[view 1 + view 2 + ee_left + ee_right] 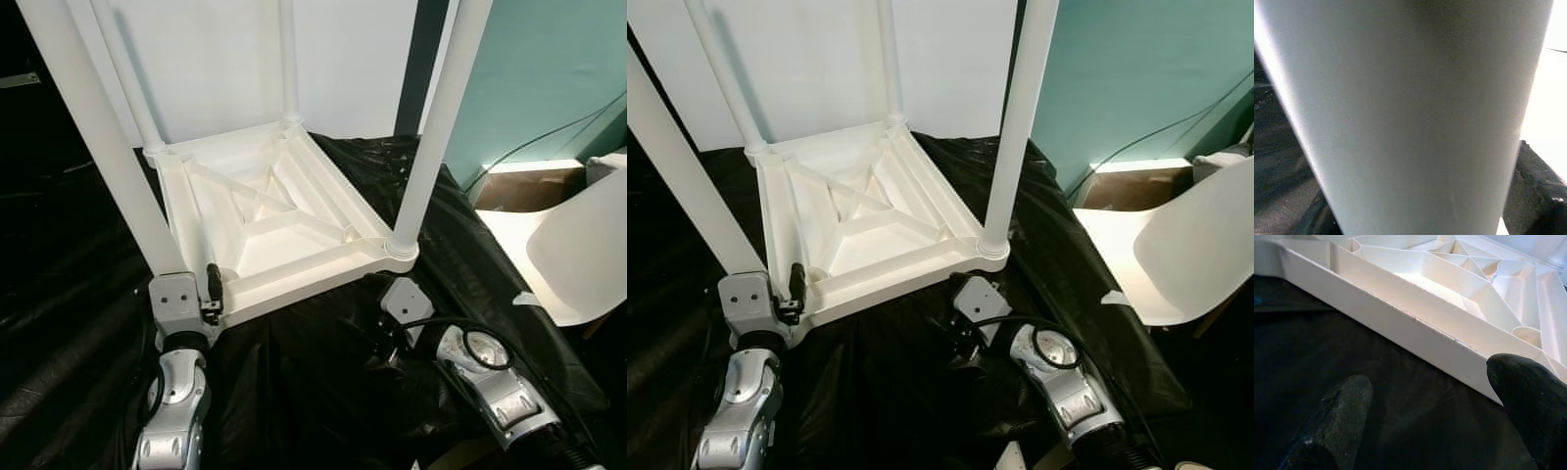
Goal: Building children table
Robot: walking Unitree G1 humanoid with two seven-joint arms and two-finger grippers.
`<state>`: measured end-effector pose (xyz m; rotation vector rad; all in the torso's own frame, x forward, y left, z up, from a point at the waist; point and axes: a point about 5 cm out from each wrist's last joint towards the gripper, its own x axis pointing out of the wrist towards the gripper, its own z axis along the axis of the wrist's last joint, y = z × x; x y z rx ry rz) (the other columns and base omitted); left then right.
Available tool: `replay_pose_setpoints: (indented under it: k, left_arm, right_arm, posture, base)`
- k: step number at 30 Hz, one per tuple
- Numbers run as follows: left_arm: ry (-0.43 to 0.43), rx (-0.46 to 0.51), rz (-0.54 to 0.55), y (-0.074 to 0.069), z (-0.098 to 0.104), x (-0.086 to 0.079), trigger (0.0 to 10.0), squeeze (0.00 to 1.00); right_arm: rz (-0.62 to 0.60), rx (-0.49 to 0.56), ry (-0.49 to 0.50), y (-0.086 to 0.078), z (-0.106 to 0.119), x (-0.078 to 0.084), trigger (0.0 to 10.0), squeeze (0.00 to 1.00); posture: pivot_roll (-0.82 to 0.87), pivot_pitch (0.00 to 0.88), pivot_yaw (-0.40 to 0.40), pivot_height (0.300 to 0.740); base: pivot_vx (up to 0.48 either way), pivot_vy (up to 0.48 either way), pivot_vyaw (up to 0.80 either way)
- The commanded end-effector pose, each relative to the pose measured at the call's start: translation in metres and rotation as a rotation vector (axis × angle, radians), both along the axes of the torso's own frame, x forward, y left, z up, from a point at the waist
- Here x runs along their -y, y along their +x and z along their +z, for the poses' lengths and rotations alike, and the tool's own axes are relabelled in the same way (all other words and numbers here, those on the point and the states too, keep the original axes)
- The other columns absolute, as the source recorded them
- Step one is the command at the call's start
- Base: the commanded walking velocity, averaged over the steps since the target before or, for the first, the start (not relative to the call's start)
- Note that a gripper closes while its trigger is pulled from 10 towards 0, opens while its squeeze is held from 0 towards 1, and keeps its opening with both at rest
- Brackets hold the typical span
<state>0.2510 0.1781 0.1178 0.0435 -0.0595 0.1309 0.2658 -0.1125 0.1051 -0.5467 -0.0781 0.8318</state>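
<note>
Left hand [201, 294] is clamped on the lower-left leg [98, 147]; right hand [1425, 406] is open and empty beside the tabletop [265, 211]. A leaning leg could pop its socket.

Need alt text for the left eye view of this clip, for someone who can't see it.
A white children's table lies upside down on a black sheet, four white legs standing up from its ribbed underside. The left gripper is at the near-left leg's base; the right gripper hovers above the sheet by the near edge. A white chair sits to the right.
</note>
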Motion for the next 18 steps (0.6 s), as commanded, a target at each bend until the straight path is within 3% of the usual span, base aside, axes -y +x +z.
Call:
replay_pose_setpoints:
  k: [1,8,12,18]
  left_arm:
    - [0.013,-0.056,-0.064,0.000,-0.012,0.002,10.0,0.00]
    - [0.006,-0.067,-0.040,-0.001,-0.017,0.002,10.0,0.00]
    - [0.012,-0.049,-0.039,0.000,-0.014,0.005,10.0,0.00]
    - [0.000,-0.022,-0.065,0.001,-0.011,0.010,10.0,0.00]
  right_arm:
    - [0.001,0.025,-0.043,0.001,-0.002,0.001,10.0,0.00]
    - [-0.091,0.166,-0.180,0.017,0.001,0.007,10.0,0.00]
    - [-0.196,0.224,-0.145,0.030,0.010,0.011,10.0,0.00]
    - [-0.221,0.267,-0.122,0.035,0.015,0.008,10.0,0.00]
  posture:
    - [0.16,0.000,0.000,0.740]
    - [0.17,0.000,-0.004,0.740]
    - [0.18,0.000,-0.003,0.740]
    - [0.17,0.000,0.001,0.740]
  base:
    - [0.000,0.000,0.00]
    - [0.000,0.000,0.00]
    - [0.000,0.000,0.00]
    - [0.000,0.000,0.00]
